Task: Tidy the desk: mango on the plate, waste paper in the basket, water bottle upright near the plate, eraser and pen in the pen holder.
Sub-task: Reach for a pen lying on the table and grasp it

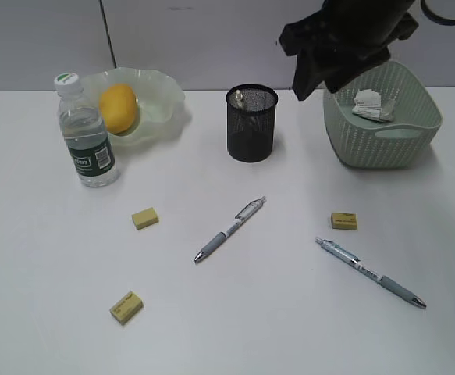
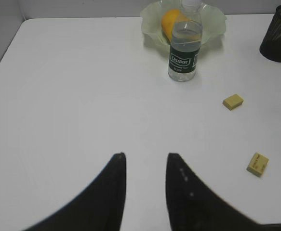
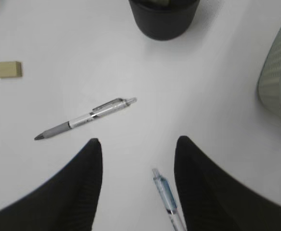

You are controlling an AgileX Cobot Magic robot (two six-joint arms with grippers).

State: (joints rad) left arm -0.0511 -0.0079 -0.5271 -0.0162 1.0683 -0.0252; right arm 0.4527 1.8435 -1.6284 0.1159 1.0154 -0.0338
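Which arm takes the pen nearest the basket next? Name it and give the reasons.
Right. The right end effector hangs open above the desk with that pen showing between its jaws. The left end effector is over bare desk, with only erasers near.

front desk (image 1: 47,336) open | pen holder (image 1: 251,123) (upright) blocks centre back
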